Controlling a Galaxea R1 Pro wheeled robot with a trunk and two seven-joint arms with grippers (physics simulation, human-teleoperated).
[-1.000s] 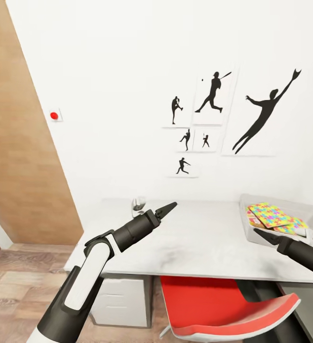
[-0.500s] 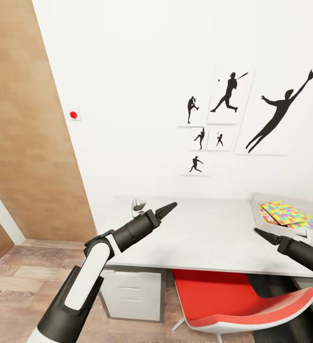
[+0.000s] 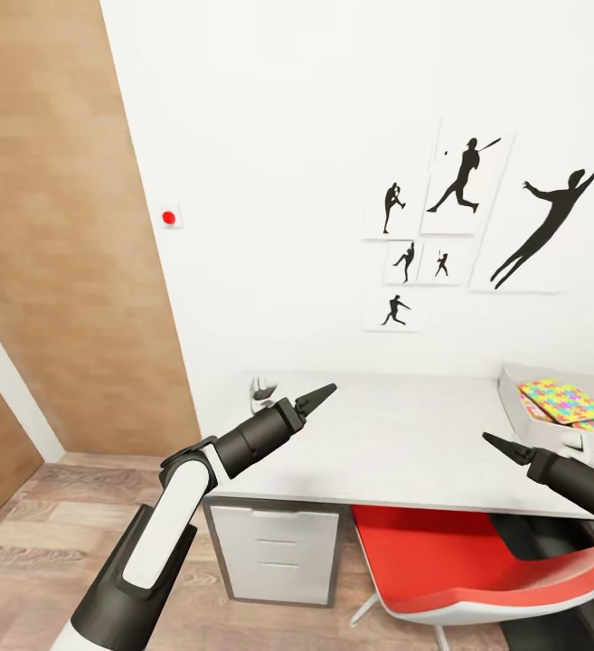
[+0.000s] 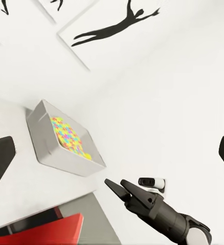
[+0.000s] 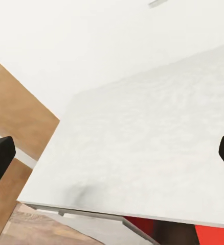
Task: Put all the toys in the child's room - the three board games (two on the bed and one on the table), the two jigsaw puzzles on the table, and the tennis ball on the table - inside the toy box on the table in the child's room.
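The long pale grey table [image 3: 396, 443] stands against the white wall. At its right end sits the light-grey toy box [image 3: 515, 402], holding a flat box printed with colourful jigsaw pieces [image 3: 572, 402]. The left wrist view also looks onto the toy box [image 4: 45, 148] and its colourful contents [image 4: 68, 139]. My left gripper [image 3: 319, 395] hovers open and empty over the table's left part. Also empty, my right gripper [image 3: 498, 443] is open over the front edge, short of the toy box. The bed and the board games are out of view; the tennis ball is in the toy box.
A red chair [image 3: 477, 570] is tucked under the table beside a white drawer unit [image 3: 274, 551]. The small white and dark object [image 3: 262, 391] by my left gripper is my wrist camera. Wooden doors [image 3: 61, 235] fill the left side, and black baseball silhouettes [image 3: 468, 181] hang on the wall.
The whole picture has slid to the right, so the camera has turned left. The toy box now sits at the right edge. Both arms hold the same pose.
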